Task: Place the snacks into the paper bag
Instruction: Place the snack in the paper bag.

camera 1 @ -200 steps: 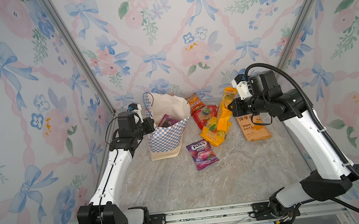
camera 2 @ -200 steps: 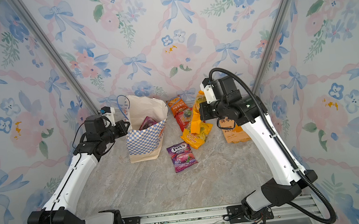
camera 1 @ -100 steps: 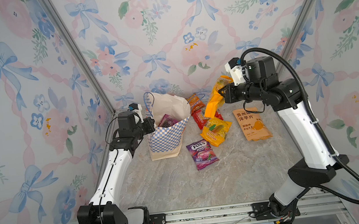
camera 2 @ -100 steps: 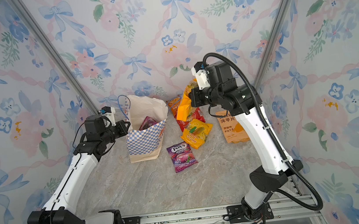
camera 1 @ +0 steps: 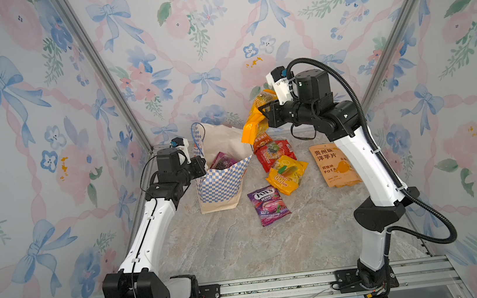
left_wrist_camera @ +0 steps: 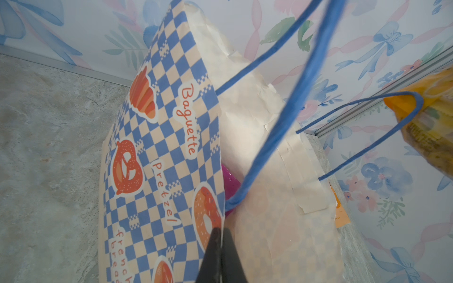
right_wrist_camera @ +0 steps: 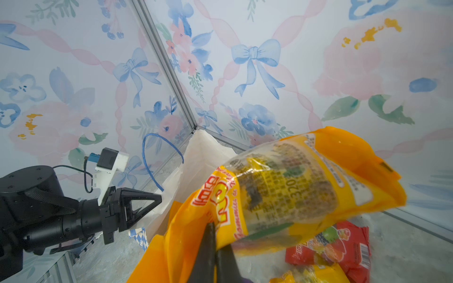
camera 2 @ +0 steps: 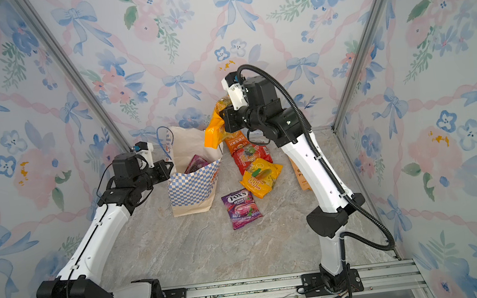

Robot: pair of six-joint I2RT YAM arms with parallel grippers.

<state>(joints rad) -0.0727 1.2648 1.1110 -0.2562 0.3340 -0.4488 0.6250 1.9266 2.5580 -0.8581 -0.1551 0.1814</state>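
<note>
The blue-and-white checkered paper bag point(camera 1: 220, 185) stands open at the back left. My left gripper point(left_wrist_camera: 221, 231) is shut on the rim of its left wall, which holds the mouth open. A purple packet point(camera 1: 222, 161) lies inside. My right gripper point(right_wrist_camera: 215, 235) is shut on a yellow-orange snack packet point(camera 1: 254, 122), which hangs in the air just right of the bag's mouth and above its far rim. Among the snacks on the table are a purple Fox's packet point(camera 1: 269, 205), a yellow packet point(camera 1: 287, 174), a red packet point(camera 1: 274, 153), and a tan kraft pouch point(camera 1: 335, 164).
A small orange packet point(camera 1: 260, 139) lies by the back wall, under the held one. Flowered walls close in the back and both sides. The bag's blue cord handles point(left_wrist_camera: 289, 103) stand up over its mouth. The marble tabletop point(camera 1: 242, 247) stretches to the front rail.
My right arm has lifted the yellow-orange packet off the table and carried it left and up toward the bag's mouth. The left arm has kept its hold on the rim.
</note>
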